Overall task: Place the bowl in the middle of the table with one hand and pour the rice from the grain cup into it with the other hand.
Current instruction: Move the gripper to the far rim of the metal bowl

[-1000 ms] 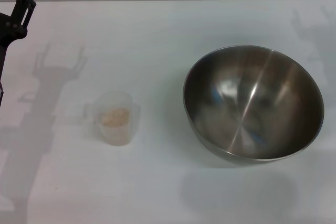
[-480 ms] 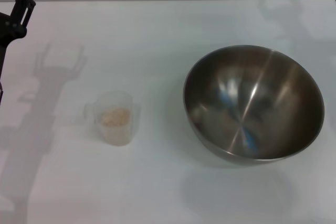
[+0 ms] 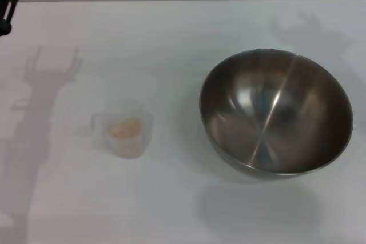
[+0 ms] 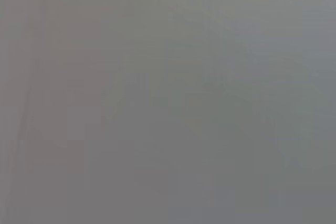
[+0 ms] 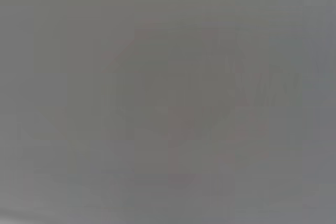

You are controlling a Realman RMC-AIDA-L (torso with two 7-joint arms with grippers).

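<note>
Left gripper (image 3: pixel 6 4) shows only as a dark sliver at the far left edge of the head view, and it is open; the right gripper is out of sight. On the white table (image 3: pixel 171 32), the grain cup (image 3: pixel 127 128) stands upright left of centre with rice (image 3: pixel 125 128) inside, well apart from the empty steel bowl (image 3: pixel 275 112) on the right. Both wrist views show only featureless grey.
</note>
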